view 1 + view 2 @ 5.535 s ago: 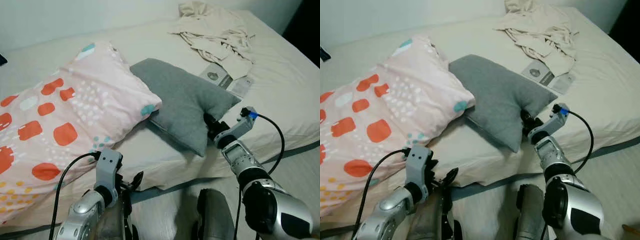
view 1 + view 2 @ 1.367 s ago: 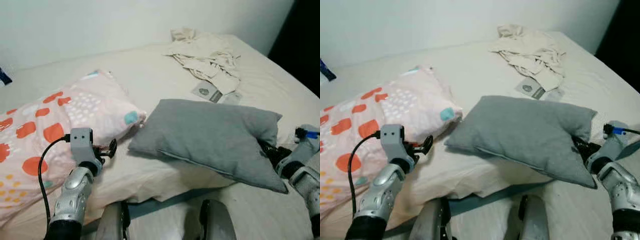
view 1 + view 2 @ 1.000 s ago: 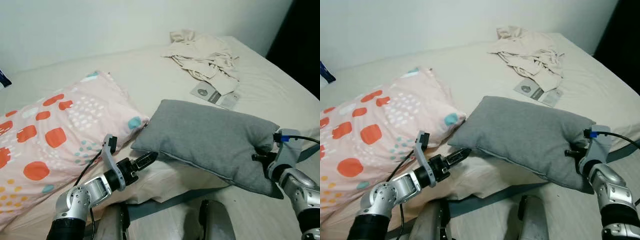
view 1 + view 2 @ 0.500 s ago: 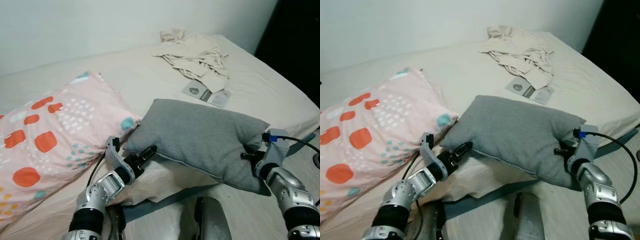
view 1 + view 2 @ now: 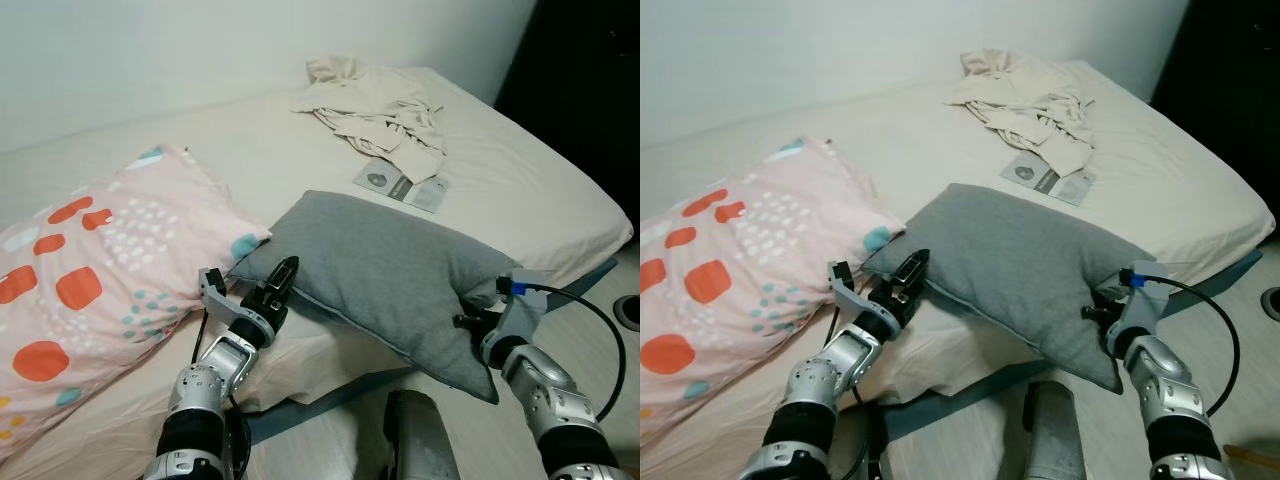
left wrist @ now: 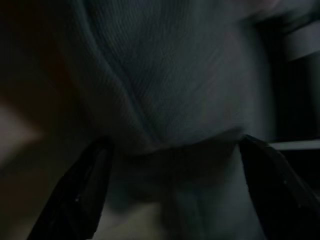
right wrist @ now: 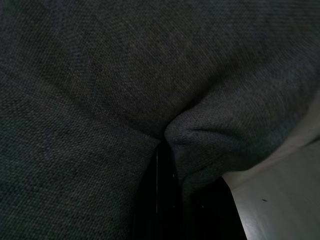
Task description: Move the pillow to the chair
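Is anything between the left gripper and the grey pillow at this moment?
Nothing visible. The left gripper sits at the grey pillow near corner, open, fabric between its fingers in the wrist view. The right gripper is already shut on the far corner.

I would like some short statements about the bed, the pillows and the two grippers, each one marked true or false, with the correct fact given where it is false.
1. The grey fabric pillow lies near the bed's front edge. True.
2. The right gripper hangs free above the floor. False: it is shut on the grey pillow's right corner, with the fabric bunched around its fingers.
3. The left gripper is at the grey pillow's left edge. True: its open fingers stand either side of that edge.
4. The pink pillow with orange patches lies on top of the grey one. False: it lies beside it, to the left.
5. Crumpled cream cloth lies at the far side of the bed. True.
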{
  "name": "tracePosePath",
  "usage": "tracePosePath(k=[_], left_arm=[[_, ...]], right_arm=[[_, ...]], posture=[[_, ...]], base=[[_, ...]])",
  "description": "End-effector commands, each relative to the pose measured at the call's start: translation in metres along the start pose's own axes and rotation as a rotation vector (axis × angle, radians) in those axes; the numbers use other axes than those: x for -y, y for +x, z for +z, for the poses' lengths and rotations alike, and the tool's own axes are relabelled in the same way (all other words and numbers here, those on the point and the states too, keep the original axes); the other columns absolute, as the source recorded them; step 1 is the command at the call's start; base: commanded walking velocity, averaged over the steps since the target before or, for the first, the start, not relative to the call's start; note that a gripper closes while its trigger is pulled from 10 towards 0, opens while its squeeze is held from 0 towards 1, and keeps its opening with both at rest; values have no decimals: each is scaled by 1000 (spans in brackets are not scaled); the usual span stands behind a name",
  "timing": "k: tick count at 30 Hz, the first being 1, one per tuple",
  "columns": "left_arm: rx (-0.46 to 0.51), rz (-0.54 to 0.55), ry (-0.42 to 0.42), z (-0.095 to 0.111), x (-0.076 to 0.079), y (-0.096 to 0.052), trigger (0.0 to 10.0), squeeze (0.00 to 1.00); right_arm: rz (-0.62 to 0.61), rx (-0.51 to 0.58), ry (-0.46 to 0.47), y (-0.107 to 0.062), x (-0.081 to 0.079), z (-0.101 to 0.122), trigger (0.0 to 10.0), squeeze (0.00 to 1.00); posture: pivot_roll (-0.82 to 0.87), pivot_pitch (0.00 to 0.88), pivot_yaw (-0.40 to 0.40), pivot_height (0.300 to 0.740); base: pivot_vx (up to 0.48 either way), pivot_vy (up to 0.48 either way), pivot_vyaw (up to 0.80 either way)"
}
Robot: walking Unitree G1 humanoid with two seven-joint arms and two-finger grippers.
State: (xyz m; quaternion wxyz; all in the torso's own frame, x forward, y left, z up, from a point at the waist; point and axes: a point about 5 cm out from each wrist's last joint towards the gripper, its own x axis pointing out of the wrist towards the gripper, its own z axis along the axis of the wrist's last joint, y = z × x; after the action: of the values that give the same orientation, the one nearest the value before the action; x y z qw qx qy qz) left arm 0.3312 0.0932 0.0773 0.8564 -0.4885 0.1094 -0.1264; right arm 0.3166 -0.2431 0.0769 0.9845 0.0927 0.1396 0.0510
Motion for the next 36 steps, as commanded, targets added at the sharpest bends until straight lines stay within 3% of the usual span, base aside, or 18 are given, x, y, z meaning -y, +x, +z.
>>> tracePosePath(k=[1, 5, 7, 8, 10, 11, 13, 14, 15, 16, 17, 18, 20, 21, 23, 30, 32, 36], left_arm=[[-28, 41, 124, -19, 12, 9, 10000, 0], [-12, 81, 171, -22, 12, 11, 10000, 0], [-7, 51, 84, -26, 20, 14, 10000, 0], [-7, 51, 84, -26, 20, 14, 10000, 0], [12, -2, -56, -26, 28, 17, 10000, 0], [12, -2, -56, -26, 28, 17, 10000, 0], [26, -139, -202, -27, 47, 20, 10000, 0], [26, -139, -202, -27, 47, 20, 10000, 0], [3, -185, -182, -30, 54, 20, 4627, 0], [-36, -232, -130, -35, 61, 20, 0, 0], [-36, -232, -130, -35, 61, 20, 0, 0], [-109, -271, -29, -44, 65, 17, 0, 0], [-179, -258, 66, -51, 59, 14, 0, 0], [-179, -258, 66, -51, 59, 14, 0, 0], [-300, -194, 182, -58, 38, 5, 0, 0], [-276, -135, 300, -42, 14, -8, 0, 0], [-240, -170, 323, -33, 16, -14, 0, 0], [-122, -457, 213, -6, 52, -38, 0, 0]], right_arm=[[113, -66, -30, 6, -29, -16, 0, 0], [180, -81, -65, 6, -44, -21, 0, 0], [281, -95, -64, 4, -61, -27, 0, 0], [281, -95, -64, 4, -61, -27, 0, 0], [325, -106, -65, 2, -69, -31, 0, 0], [325, -106, -65, 2, -69, -31, 0, 0], [342, -119, -72, 0, -73, -36, 0, 0], [342, -119, -72, 0, -73, -36, 0, 0], [341, -120, -71, 0, -73, -36, 0, 0], [340, -121, -72, 0, -74, -36, 0, 0], [340, -121, -72, 0, -74, -36, 0, 0], [340, -120, -71, 0, -74, -35, 0, 0], [342, -119, -70, -1, -75, -35, 0, 0], [342, -119, -70, -1, -75, -35, 0, 0], [347, -118, -69, -2, -76, -34, 0, 0], [351, -116, -70, -4, -79, -37, 0, 0], [360, -107, -87, -8, -83, -38, 0, 0], [464, -69, -166, -25, -103, -32, 0, 0]], posture=[[20, 249, 50, 570], [19, 250, 48, 570], [19, 252, 45, 570], [19, 252, 45, 570], [17, 253, 44, 570], [17, 253, 44, 570], [18, 253, 42, 570], [18, 253, 42, 570], [18, 251, 41, 570], [20, 250, 40, 570], [20, 250, 40, 570], [19, 246, 40, 570], [22, 242, 40, 570], [22, 242, 40, 570], [23, 238, 40, 570], [21, 225, 33, 570], [18, 220, 30, 570], [8, 202, 21, 570]], base=[[0, 0, 0], [0, 0, 0], [0, 0, 0], [0, 0, 0], [0, 0, 0], [0, 0, 0], [0, 0, 0], [0, 0, 0], [0, 0, 0], [0, 0, 0], [0, 0, 0], [0, 0, 0], [0, 0, 0], [0, 0, 0], [0, 0, 0], [0, 0, 0], [0, 0, 0], [0, 0, 0]])
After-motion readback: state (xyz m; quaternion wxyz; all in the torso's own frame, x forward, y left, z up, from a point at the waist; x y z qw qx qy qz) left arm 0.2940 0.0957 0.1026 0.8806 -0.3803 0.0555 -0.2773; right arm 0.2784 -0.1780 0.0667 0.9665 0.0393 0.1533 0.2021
